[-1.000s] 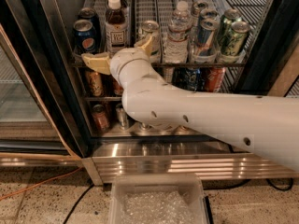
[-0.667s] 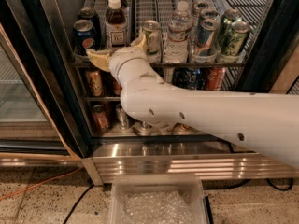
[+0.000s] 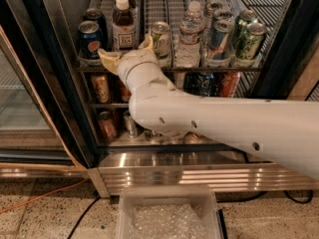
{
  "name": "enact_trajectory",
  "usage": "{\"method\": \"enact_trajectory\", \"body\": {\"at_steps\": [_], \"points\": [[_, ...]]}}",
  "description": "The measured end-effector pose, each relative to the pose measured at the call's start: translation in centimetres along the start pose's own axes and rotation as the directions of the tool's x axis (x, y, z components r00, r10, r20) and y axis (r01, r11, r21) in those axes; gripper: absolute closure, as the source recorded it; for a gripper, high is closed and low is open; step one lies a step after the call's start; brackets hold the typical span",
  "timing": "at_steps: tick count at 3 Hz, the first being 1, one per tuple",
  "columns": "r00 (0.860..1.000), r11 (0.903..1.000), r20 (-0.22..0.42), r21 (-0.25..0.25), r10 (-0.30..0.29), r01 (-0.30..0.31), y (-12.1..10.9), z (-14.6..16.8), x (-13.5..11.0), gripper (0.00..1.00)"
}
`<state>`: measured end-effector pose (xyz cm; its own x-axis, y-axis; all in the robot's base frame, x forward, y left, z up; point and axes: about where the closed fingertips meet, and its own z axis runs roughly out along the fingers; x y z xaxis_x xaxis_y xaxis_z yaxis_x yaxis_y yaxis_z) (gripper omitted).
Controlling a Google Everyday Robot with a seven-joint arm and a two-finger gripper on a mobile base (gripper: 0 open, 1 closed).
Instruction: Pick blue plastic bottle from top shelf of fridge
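Note:
The fridge [image 3: 60, 108] stands open in front of me, with its ribbed steel base panel below. On its top shelf [image 3: 169, 69] stands the blue plastic bottle [image 3: 123, 28]: dark brown tea, white cap, pale label. My gripper [image 3: 127, 53] reaches up at the shelf's front lip, just below and in front of that bottle. Its two tan fingers [image 3: 108, 59] are spread apart, one left of the bottle's base and one to the right near a green can [image 3: 160, 40]. They do not hold anything. My white arm [image 3: 214, 123] hides much of the two lower racks.
On the top shelf are blue Pepsi cans [image 3: 91, 38] at the left, a clear water bottle [image 3: 190, 34], and several more cans [image 3: 246, 40] at the right. Lower racks hold cans [image 3: 101, 86]. A clear plastic bin [image 3: 168, 217] sits on the floor. An orange cable [image 3: 45, 195] runs along the floor.
My gripper has moved slightly, closer to the tea bottle's base at the top shelf lip. The bottles and cans have not moved.

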<state>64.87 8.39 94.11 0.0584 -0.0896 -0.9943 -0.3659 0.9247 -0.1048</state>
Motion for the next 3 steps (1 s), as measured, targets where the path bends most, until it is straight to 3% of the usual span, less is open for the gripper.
{"method": "enact_trajectory", "body": {"at_steps": [1, 3], "points": [[1.000, 1.0000, 0.004, 0.004, -0.001, 0.001, 0.0, 0.0, 0.1, 0.33], [1.000, 0.9996, 0.028, 0.028, 0.010, -0.011, -0.1, 2.1, 0.8, 0.38]]}}
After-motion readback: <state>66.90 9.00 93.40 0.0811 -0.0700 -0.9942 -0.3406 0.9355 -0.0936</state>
